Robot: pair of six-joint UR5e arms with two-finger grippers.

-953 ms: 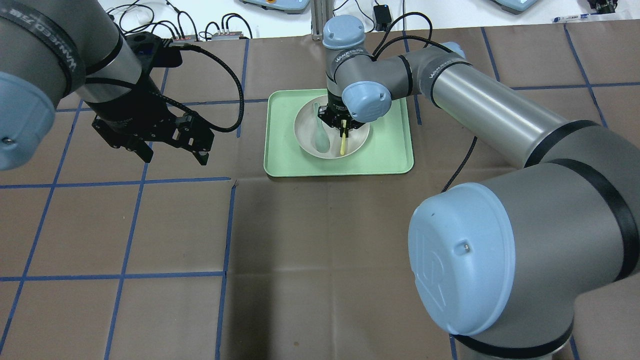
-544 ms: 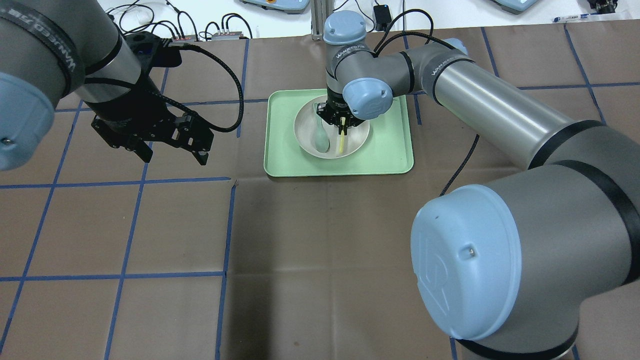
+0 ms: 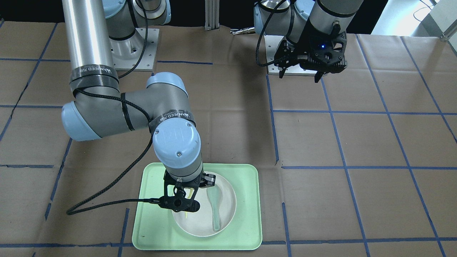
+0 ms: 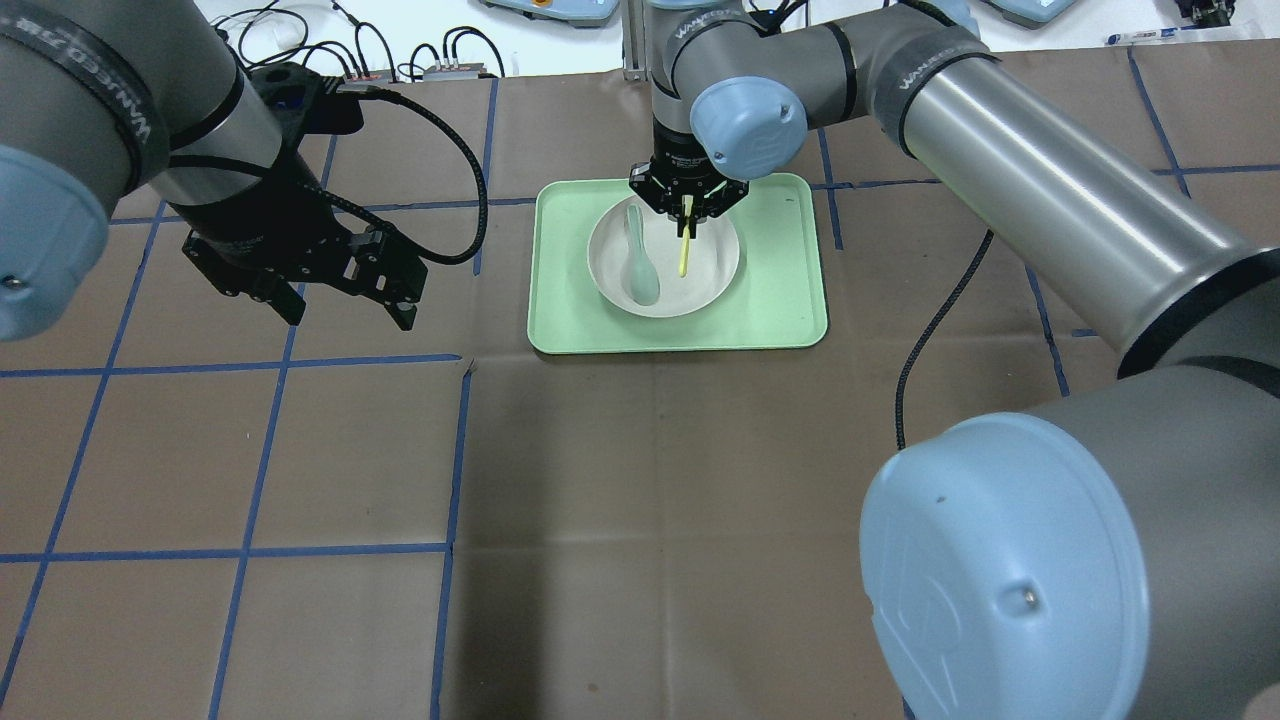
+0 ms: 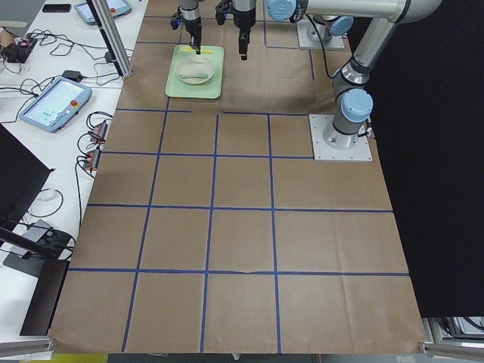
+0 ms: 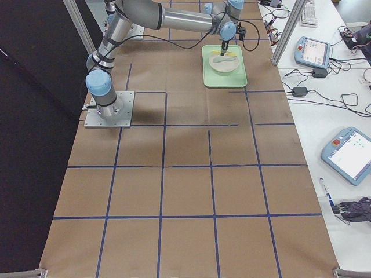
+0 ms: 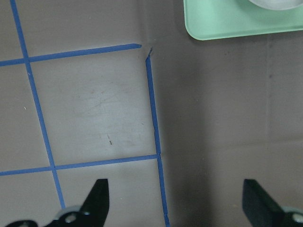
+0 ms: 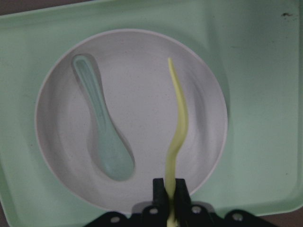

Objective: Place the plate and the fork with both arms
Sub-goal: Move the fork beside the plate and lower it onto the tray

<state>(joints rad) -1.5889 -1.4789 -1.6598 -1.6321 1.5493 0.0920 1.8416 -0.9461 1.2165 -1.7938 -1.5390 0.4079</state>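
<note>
The off-white plate lies in the mint-green tray. My right gripper is shut on one end of the pale-yellow fork and holds it above the plate's far half, the fork roughly level. In the right wrist view the fork runs from the shut fingers out over the plate. In the front view the right gripper is over the plate. My left gripper is open and empty, above the table left of the tray; it also shows in the left wrist view.
A grey-green spoon lies in the plate's left half, also in the right wrist view. Brown paper with blue tape lines covers the table. Cables and small boxes lie past the far edge.
My right gripper has risen, lifting the fork off the plate. The left arm has not moved.
</note>
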